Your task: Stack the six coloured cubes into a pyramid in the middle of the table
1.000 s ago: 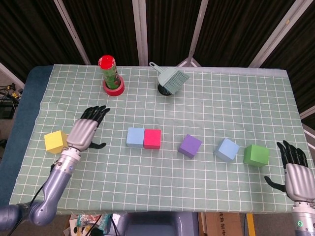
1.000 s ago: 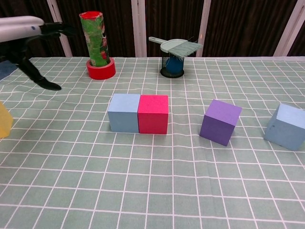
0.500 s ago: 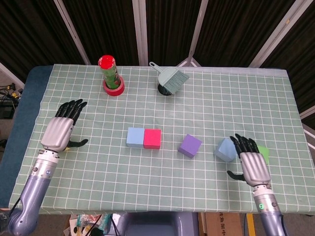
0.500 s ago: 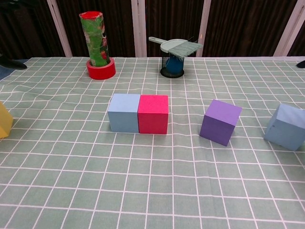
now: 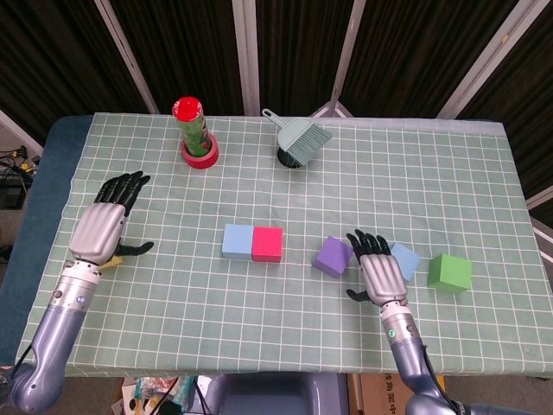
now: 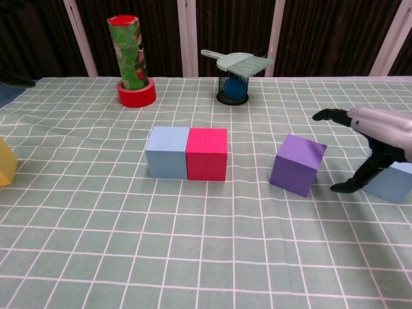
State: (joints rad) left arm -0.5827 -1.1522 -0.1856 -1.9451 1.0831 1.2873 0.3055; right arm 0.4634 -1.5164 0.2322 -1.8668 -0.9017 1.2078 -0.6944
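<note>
The purple cube (image 5: 333, 256), judged light and rigid, is best pinched on opposite flat faces by the right hand (image 5: 378, 271), spread empty just beside it.

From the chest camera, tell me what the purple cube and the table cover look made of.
Purple cube: likely foam or painted wood; matte faces without glare, slightly soft edges. Table cover: thin fabric or vinyl cloth; its printed green grid ripples and creases toward the left.

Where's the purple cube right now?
In the head view the purple cube sits right of centre, apart from the pink cube, with the right hand just beside it on its right.
</note>
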